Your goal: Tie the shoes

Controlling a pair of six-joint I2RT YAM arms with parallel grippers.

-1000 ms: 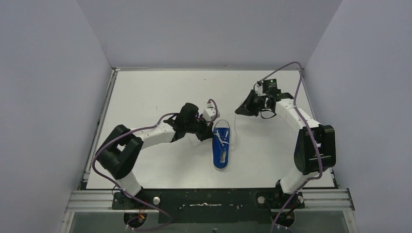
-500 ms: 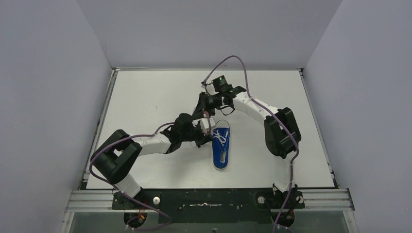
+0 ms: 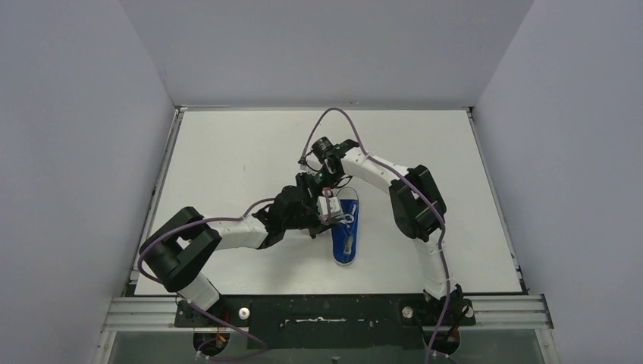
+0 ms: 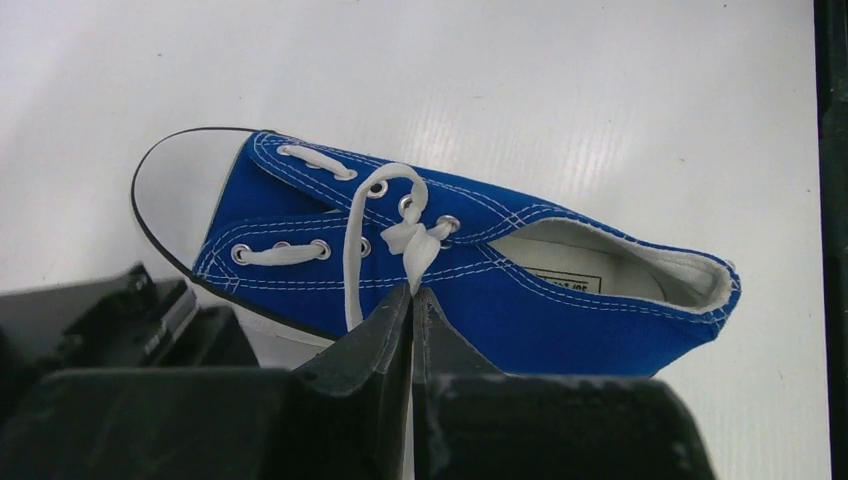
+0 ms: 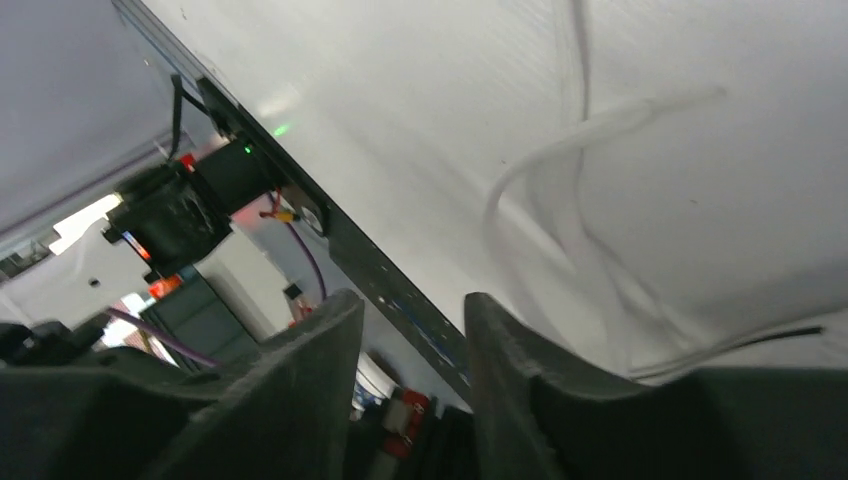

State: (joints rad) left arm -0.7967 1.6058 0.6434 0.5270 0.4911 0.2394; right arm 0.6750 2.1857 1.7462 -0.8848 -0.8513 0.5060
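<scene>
- Tabletop (image 3: 227, 152): white and unchanged. It is closed by walls (image 3: 76, 167) at 9, 12 and 3 o'clock, and by the rail (image 3: 318, 311) carrying the arm bases at 6 o'clock. The open room lies mostly at 10 to 11 o'clock and in the far corner at 1 to 2 o'clock.
- Right arm (image 3: 413, 201): a second ago it was stretched out toward 2 o'clock of the shoe. It is now folded inward, with its elbow at 3 o'clock of the shoe and its wrist past the toe at 12 o'clock. The side room at 3 o'clock is wider as a result.
- Left arm (image 3: 227, 227): it runs in from 8 o'clock and has crept a little nearer the shoe.
- Shoe (image 3: 346, 236): blue canvas, resting on its sole just off the tabletop's centre toward 5 o'clock. The toe cap points to 12 o'clock and the heel to 6. It has not shifted and sits well apart from every edge.
- Right hand (image 3: 312, 184): the fingers stand apart with nothing between them. It earlier drew a strand out to the right and now hangs at 11 o'clock of the toe, close over the left wrist. Judged: that strand has been let go and a fresh grasp is coming. With two hands in one spot, a collision is the risk.
- Left hand (image 4: 412, 300): the fingers are pressed together, clamped on the laces at the shoe's 9 o'clock side.
- Laces (image 4: 400, 235): white, crossed once at the upper eyelets, with one slack loop and no bow. Judged: the tying is only begun.
</scene>
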